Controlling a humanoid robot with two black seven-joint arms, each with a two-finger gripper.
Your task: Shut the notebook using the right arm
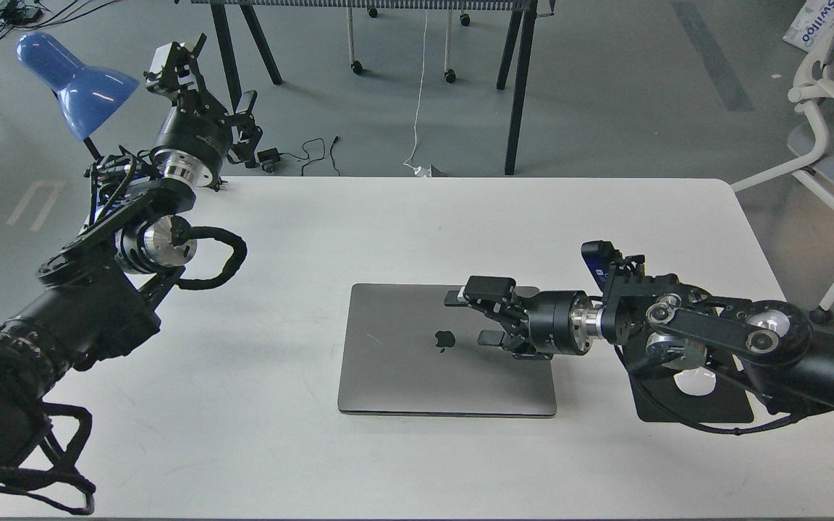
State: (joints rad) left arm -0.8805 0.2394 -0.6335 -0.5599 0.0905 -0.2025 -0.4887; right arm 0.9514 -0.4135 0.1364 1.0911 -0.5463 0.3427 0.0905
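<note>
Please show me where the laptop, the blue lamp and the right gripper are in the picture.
laptop (pixel 402 362): head view, on its closed grey lid.
blue lamp (pixel 77 83): head view, on its shade.
right gripper (pixel 471 317): head view, midway between its two fingertips.

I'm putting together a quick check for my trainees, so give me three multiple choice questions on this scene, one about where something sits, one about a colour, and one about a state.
1. Where is the right tool?
A. over the notebook's lid
B. beside the lamp
C. off the table's front edge

2. What colour is the lamp shade?
A. red
B. blue
C. yellow

3. What state is the notebook in?
A. wide open
B. half open
C. closed flat

Answers:
1. A, the tool's fingers reach over the lid's right part, near the logo.
2. B, the shade at far left is plainly blue.
3. C, only the grey lid with its logo shows, lying flat on the table.
</note>
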